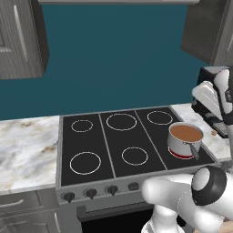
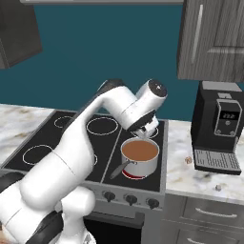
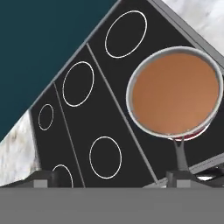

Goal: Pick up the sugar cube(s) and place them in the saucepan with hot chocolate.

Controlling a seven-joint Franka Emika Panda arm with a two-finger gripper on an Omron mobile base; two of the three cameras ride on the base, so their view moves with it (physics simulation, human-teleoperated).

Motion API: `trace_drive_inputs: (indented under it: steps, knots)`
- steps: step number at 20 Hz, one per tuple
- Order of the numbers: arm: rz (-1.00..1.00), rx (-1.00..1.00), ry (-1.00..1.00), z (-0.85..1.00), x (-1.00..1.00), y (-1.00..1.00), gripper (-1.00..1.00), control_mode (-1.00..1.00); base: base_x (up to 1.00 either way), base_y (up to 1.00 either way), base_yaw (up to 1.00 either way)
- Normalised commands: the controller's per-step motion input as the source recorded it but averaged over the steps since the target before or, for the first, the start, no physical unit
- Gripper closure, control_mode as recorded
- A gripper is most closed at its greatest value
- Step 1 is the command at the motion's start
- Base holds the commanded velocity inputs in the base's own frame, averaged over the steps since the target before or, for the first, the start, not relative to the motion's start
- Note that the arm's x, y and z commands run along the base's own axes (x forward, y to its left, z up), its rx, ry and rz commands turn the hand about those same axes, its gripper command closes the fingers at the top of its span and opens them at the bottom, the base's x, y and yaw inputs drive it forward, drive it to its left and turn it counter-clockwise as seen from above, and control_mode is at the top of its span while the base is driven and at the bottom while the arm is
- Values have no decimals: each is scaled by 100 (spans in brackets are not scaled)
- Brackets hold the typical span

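Observation:
The saucepan (image 2: 139, 157) stands on the stove's front right burner, silver with a red band at its base, brown hot chocolate inside and its grey handle toward the front. My gripper (image 2: 145, 132) hangs well above its rim, open and empty. In the hand view the saucepan (image 3: 175, 94) lies ahead to the right, and the fingertips (image 3: 43, 177) stand wide apart around my gripper (image 3: 111, 179). One tiny tan sugar cube (image 2: 188, 160) lies on the counter right of the stove. Another sugar cube (image 2: 218, 188) lies near the counter's front edge. In the left base view the saucepan (image 1: 184, 139) is at the right.
A black coffee machine (image 2: 221, 128) stands on the marble counter (image 2: 183, 176) right of the stove. The black stovetop (image 1: 113, 141) has several ringed burners, with knobs (image 1: 91, 193) along its front. Dark cabinets (image 2: 214, 38) hang above. A teal wall is behind.

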Motion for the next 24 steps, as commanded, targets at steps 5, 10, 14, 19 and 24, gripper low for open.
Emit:
trace_drive_inputs:
  steps: [5,10,14,19,24]
  knots:
    - [-13,26,-15,-45,-22,-100,-100,-100,0,0,0]
    - [-2,5,-13,-51,-30,-98,-100,-100,0,0,0]
    - [0,0,-11,-18,-12,-79,-100,-100,0,0,0]
    - [0,-2,-4,3,-22,-50,-100,-100,0,0,0]
    - [0,-18,8,5,-35,-6,-100,-100,0,0,0]
